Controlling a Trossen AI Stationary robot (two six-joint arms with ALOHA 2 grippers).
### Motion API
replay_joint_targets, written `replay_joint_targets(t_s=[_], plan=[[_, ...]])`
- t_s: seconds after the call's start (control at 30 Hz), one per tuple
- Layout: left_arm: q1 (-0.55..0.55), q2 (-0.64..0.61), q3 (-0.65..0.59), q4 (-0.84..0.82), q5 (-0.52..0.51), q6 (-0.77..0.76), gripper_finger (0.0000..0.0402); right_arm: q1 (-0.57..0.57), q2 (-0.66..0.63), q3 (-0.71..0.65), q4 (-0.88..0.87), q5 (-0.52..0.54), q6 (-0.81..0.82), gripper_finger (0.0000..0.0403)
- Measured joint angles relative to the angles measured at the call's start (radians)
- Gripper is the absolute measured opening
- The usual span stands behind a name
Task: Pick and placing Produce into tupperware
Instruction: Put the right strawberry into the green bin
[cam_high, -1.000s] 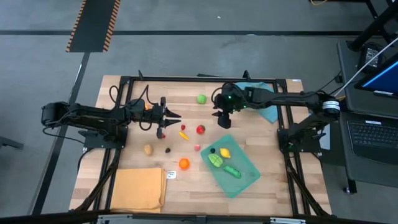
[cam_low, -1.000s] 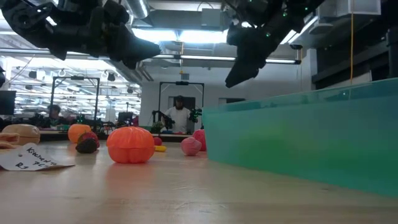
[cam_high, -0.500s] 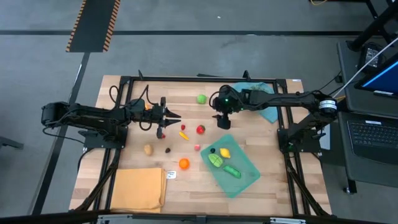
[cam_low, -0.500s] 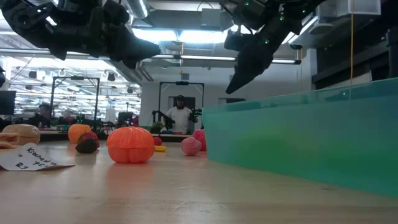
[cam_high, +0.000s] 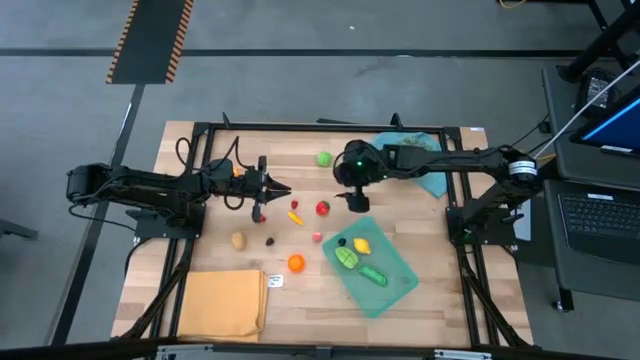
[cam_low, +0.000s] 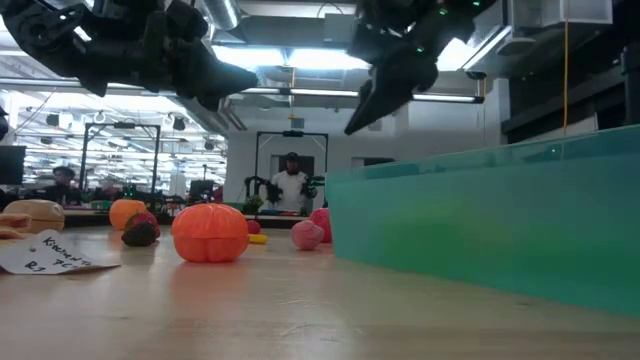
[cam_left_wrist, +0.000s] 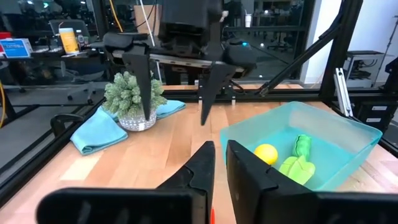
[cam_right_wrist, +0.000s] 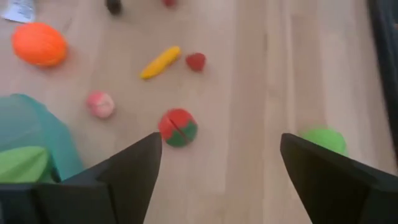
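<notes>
- Nearest the front edge: orange-yellow cloth (cam_high: 224, 303), and the teal tupperware (cam_high: 400, 285) holding a lemon (cam_high: 362, 245), a green leafy piece (cam_high: 346, 258) and a green pod (cam_high: 373, 276).
- Orange toy pumpkin (cam_high: 296, 263) lies just beside the tupperware.
- Mid-table: right gripper (cam_high: 356, 199), fingers spread wide and empty, hangs near the red-green tomato (cam_high: 323, 208).
- Left gripper (cam_high: 283, 187), fingers nearly pressed together, holding nothing visible, hovers over the table's left half.
- Farthest: green ball (cam_high: 324, 158) and blue cloth (cam_high: 432, 178).

The left gripper (cam_high: 284, 187) reaches rightward, its fingers nearly together. The right gripper (cam_high: 357, 203) hangs nose-down, fingers (cam_right_wrist: 127, 167) spread wide.
</notes>
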Motion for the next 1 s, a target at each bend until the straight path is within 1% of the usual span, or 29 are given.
replay_joint_targets(t_s=[0.1,0.23,0.33,0.47,0.63,0.77,1.0], plan=[[0.000,0.000,0.000,-0.001,0.000,-0.002,0.0027,0.000,0.069,0.093,-0.076,-0.028,-0.042,0.0325],[0.000,0.000,0.001,-0.021,0.000,-0.003,0.0020,0.001,0.176,0.218,-0.223,-0.027,-0.133,0.0325],[0.000,0.000,0.001,-0.049,0.000,-0.003,0.0015,0.003,0.247,0.304,-0.310,-0.027,-0.172,0.0325],[0.000,0.000,0.001,-0.063,0.000,-0.003,0.0008,0.012,0.319,0.383,-0.370,-0.027,-0.262,0.0325],[0.000,0.000,0.001,-0.064,0.000,-0.003,0.0001,0.040,0.377,0.427,-0.377,-0.018,-0.364,0.0325],[0.010,0.000,0.001,-0.080,0.002,-0.002,0.0004,0.058,0.399,0.427,-0.374,-0.018,-0.373,0.0325],[0.078,-0.020,0.001,-0.102,0.001,-0.022,0.0018,0.085,0.402,0.427,-0.336,-0.017,-0.387,0.0325]])
